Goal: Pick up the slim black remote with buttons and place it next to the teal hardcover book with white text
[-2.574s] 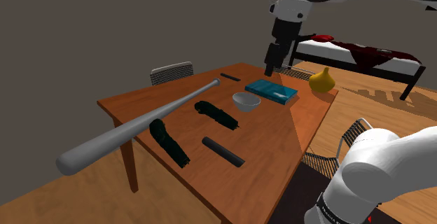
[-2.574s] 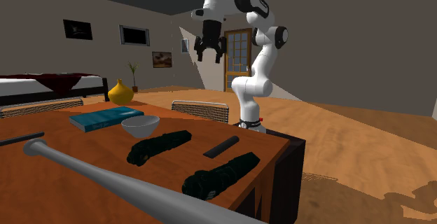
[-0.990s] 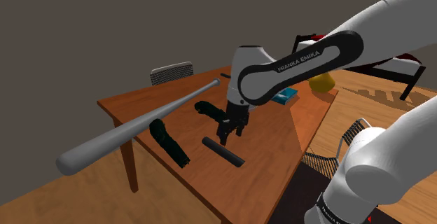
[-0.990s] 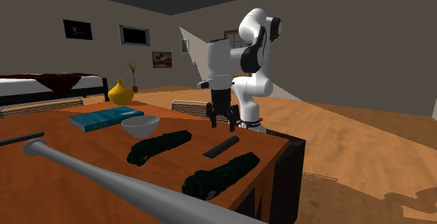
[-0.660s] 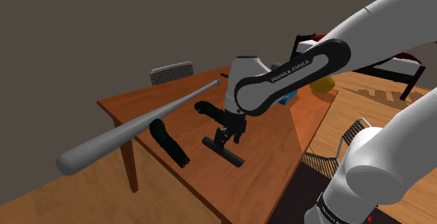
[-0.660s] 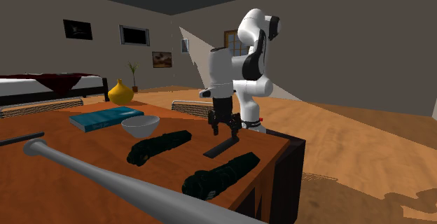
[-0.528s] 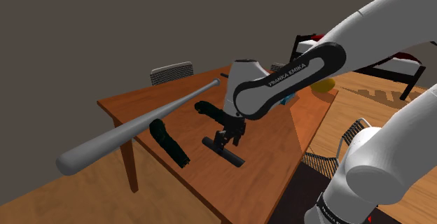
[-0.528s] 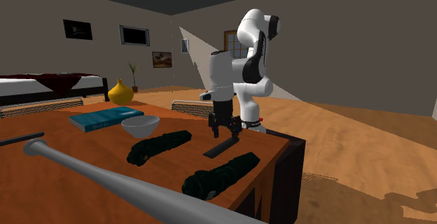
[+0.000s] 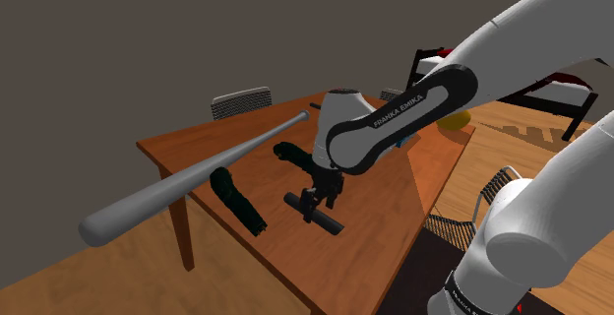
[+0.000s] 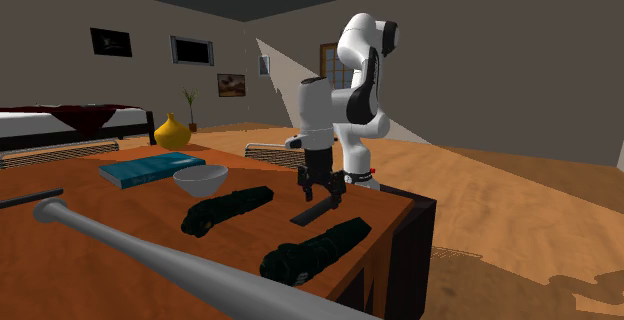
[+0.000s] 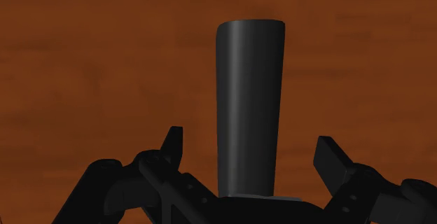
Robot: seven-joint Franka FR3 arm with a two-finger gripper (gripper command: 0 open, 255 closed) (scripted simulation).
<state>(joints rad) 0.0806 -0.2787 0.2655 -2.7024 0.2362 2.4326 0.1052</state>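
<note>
The slim black remote was found directly below the end effector, held open and empty astride it, its long axis square to the closing line.

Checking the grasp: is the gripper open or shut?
Open. On the gripper, the fingers stand apart, flanking the remote without touching it.

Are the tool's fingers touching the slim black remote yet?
Apart. In the wrist view the open tool straddles the slim black remote, with brown table showing between it and each finger.
</note>
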